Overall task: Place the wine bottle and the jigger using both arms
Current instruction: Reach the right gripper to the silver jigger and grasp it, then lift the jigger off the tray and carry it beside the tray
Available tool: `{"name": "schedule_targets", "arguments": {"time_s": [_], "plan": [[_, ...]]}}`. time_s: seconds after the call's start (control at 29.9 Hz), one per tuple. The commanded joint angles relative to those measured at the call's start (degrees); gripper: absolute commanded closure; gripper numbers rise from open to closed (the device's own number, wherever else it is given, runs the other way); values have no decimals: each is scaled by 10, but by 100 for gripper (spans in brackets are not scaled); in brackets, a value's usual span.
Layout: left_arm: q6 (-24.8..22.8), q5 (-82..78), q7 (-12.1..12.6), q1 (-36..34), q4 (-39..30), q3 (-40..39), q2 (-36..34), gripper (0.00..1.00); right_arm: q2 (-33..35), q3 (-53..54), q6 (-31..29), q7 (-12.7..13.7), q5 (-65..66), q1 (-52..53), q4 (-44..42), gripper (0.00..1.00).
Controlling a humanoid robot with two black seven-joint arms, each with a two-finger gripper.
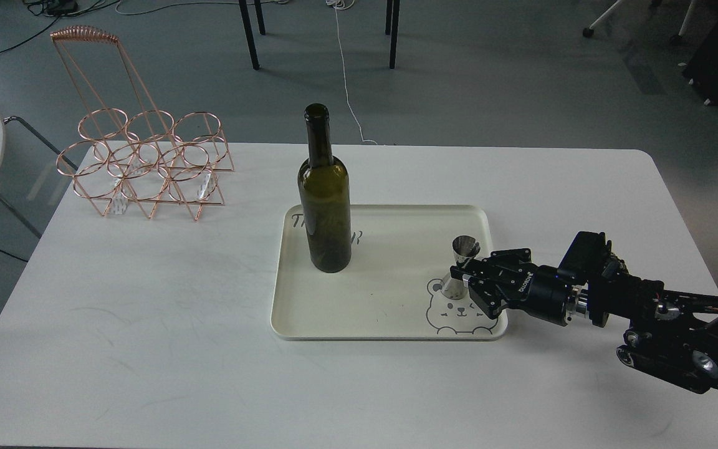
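The wine bottle [325, 206], dark olive green and without a label, stands upright on the left half of a cream tray [390, 299]. The jigger [460, 265], small and shiny steel, stands upright on the tray's right side, next to a printed bear. My right gripper [466, 287] reaches in from the right at the jigger's waist. Its fingers are nearly closed, one crossing in front of the waist and one lower to the right. The jigger's base rests on the tray. My left arm is out of view.
A copper wire bottle rack [147, 162] stands at the table's back left. The white table [147, 324] has a rounded far right corner. Chair legs and cables lie on the floor beyond.
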State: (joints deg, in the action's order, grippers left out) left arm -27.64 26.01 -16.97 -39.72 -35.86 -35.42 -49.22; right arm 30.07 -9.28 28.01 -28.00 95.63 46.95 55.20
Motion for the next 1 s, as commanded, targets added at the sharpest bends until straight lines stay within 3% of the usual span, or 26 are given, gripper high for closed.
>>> {"name": "schedule_targets", "arguments": {"time_s": [0.0, 0.13, 0.37, 0.6, 0.97], "plan": [[0, 0, 0, 1, 0, 1, 1, 1, 0, 0, 0, 0, 0, 0, 0, 76], [0, 0, 0, 1, 0, 1, 1, 1, 0, 0, 0, 0, 0, 0, 3, 80], [0, 0, 0, 1, 3, 1, 1, 1, 3, 1, 0, 0, 0, 2, 2, 98], [0, 0, 0, 1, 7, 0, 1, 1, 38, 19, 0, 0, -7, 8, 15, 99], [-4, -1, 1, 0, 7, 0, -1, 1, 184, 111, 0, 0, -55, -40, 84, 99]]}}
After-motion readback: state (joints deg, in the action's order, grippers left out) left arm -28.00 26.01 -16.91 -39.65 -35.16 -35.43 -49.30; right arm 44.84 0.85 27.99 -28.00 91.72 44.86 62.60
